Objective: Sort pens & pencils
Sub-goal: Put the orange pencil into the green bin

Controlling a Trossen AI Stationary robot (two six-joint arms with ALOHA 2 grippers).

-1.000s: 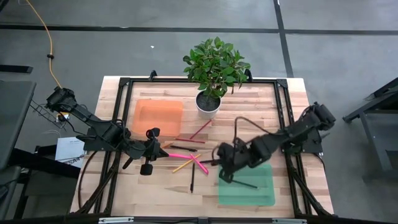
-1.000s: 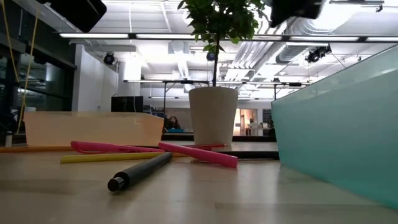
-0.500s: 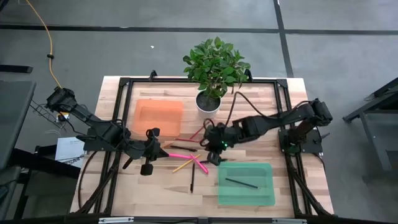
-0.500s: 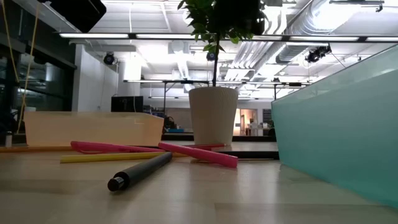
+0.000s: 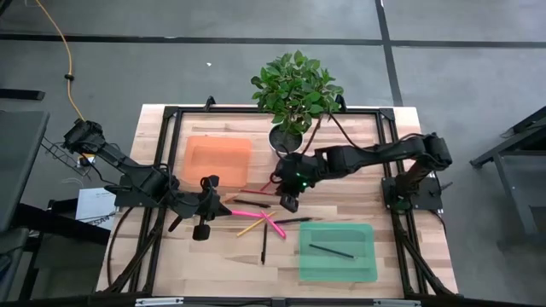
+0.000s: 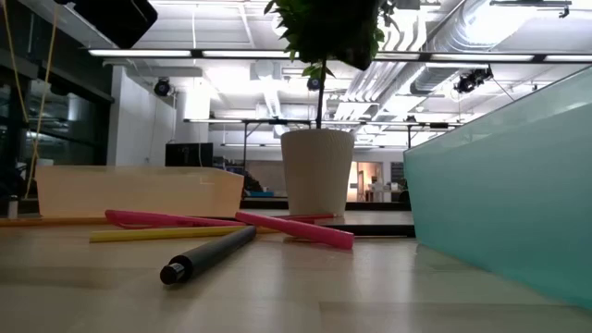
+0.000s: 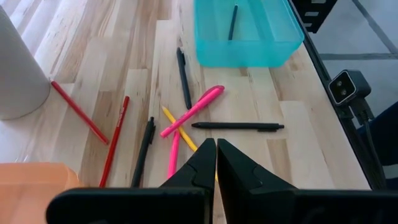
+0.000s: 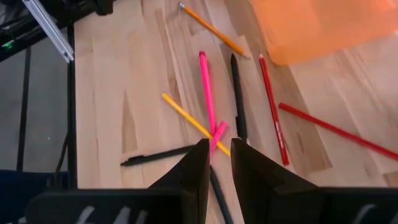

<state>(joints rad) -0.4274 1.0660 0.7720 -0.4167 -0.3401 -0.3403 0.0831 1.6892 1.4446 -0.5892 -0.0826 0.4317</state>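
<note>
Right gripper [image 5: 289, 203], slightly open and empty, hovers above the scattered pens [image 5: 248, 214]; left gripper [image 5: 223, 202] closed.

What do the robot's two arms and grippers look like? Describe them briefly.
Both arms are dark, nearly black, built of jointed segments. The right arm carries a thin dark cable looping above it and a small green light near its wrist. The left gripper and right gripper each end in two black, wedge-shaped fingers tapering to narrow tips.
</note>
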